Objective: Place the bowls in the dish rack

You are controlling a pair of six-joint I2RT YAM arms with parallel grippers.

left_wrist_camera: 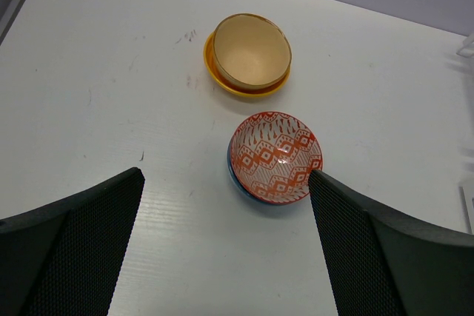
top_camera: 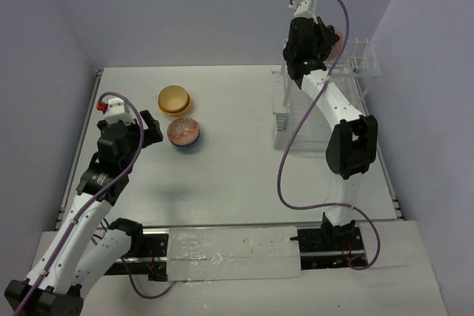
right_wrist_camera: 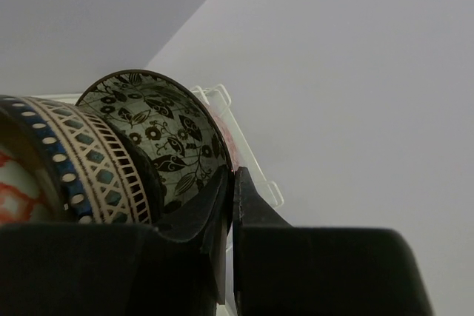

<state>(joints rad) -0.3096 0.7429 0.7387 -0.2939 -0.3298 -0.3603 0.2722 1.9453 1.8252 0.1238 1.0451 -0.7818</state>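
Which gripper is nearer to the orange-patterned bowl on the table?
Left. The left gripper hovers open just beside the orange-patterned bowl, to its left in the top view. The right gripper is far across the table at the dish rack, shut on a floral bowl.

No legible text, labels (bowls (left_wrist_camera: 275, 157) patterned only)

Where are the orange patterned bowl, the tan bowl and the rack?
orange patterned bowl (left_wrist_camera: 275, 155), left wrist view, its inside.
tan bowl (left_wrist_camera: 252, 51), left wrist view, its inside.
rack (top_camera: 282, 118), top view, its left wall.
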